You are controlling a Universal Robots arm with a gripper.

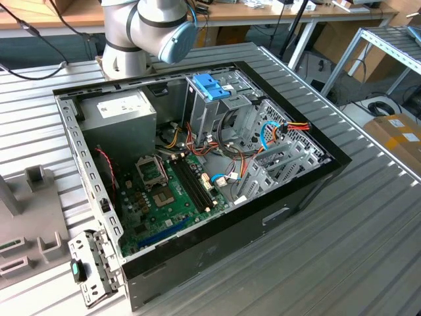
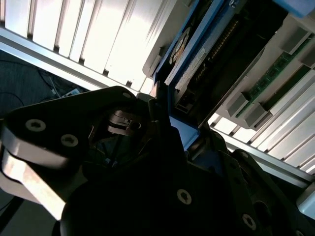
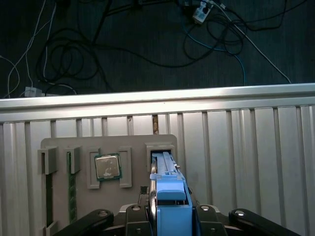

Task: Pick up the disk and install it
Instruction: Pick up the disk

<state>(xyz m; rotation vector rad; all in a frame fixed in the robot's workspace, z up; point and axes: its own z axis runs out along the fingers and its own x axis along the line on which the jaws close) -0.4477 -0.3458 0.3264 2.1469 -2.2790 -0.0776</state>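
- Disk (image 3: 170, 199), in the first wrist view, stands on edge in a slot of the grey tray (image 3: 59, 147), beside a processor chip (image 3: 107, 167); the end effector (image 3: 171, 219) pinches its blue frame from both sides
- In the second wrist view the disk (image 2: 197, 64) sits against dark end effector parts, over the ribbed surface (image 2: 88, 39)
- In the exterior view an open computer case (image 1: 217, 243) lies on the surface, close to the arm (image 1: 145, 26)

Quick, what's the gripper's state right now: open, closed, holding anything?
Gripper: closed on the disk, clamping it from both sides.
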